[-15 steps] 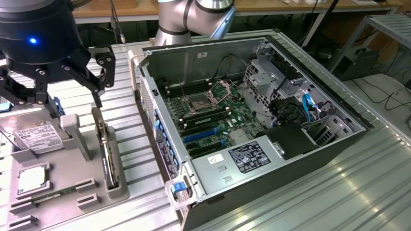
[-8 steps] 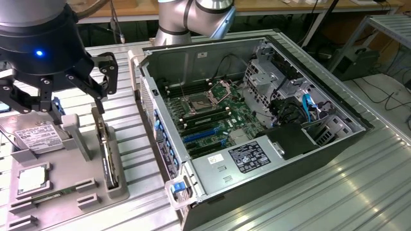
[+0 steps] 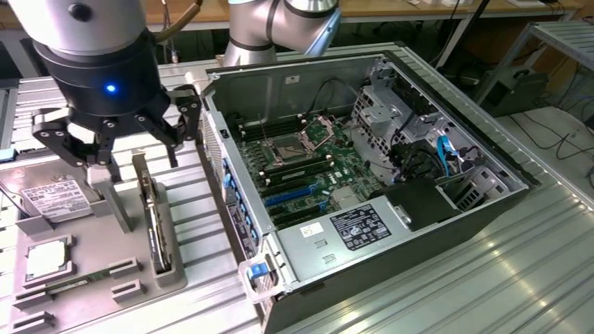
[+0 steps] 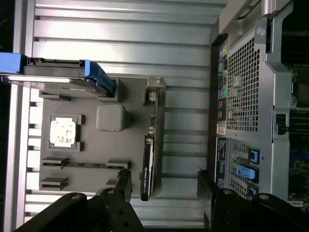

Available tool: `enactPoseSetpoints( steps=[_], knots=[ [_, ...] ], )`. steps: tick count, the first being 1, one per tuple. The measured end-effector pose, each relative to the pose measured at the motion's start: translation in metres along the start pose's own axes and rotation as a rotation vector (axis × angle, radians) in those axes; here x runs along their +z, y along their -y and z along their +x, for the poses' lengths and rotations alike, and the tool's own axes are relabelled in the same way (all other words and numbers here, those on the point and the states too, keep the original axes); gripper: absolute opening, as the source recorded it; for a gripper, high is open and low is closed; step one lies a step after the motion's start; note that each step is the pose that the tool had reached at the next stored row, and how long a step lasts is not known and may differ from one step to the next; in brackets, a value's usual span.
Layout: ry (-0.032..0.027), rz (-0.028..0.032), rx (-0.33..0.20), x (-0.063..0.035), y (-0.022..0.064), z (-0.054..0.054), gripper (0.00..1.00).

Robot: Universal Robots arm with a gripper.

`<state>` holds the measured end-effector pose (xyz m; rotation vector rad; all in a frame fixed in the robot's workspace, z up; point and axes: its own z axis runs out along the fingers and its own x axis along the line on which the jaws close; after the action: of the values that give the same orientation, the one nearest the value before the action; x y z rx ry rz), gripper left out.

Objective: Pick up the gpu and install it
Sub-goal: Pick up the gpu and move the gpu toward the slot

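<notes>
The gpu (image 3: 154, 221) stands on its edge in a slotted grey holder (image 3: 172, 275), a thin dark card seen edge-on. My gripper (image 3: 139, 156) hangs just above its far end, open, its black fingers (image 3: 183, 125) spread to either side of the card. In the wrist view the gpu (image 4: 148, 145) runs as a slim dark strip with a silvery bracket at one end. It lies between the fingers (image 4: 124, 186) of my gripper (image 4: 164, 188), closer to one finger than the other. Nothing is held.
The open PC case (image 3: 446, 209) lies at the exterior view's right, its motherboard (image 3: 297, 167) and blue slots (image 3: 289, 198) exposed. On the grey fixture sit a hard drive (image 3: 55, 198), a CPU (image 3: 46, 259) and a memory strip (image 4: 77, 164). The case's rear panel (image 4: 244, 87) is close beside the holder.
</notes>
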<state>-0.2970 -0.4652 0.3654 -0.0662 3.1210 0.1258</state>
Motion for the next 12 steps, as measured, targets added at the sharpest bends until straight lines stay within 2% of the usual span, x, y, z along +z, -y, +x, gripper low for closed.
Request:
enactPoseSetpoints(
  steps=[3,6,9,12],
  knots=[
    [-0.0007,0.0049,0.000,0.0047,0.0002,-0.006,0.66],
    [-0.0014,0.0177,0.000,0.0077,0.0005,-0.006,0.66],
    [-0.0017,0.0249,0.002,0.0114,0.0006,-0.003,0.66],
    [-0.0011,0.0278,0.013,0.0166,0.0009,0.000,0.66]
  ],
)
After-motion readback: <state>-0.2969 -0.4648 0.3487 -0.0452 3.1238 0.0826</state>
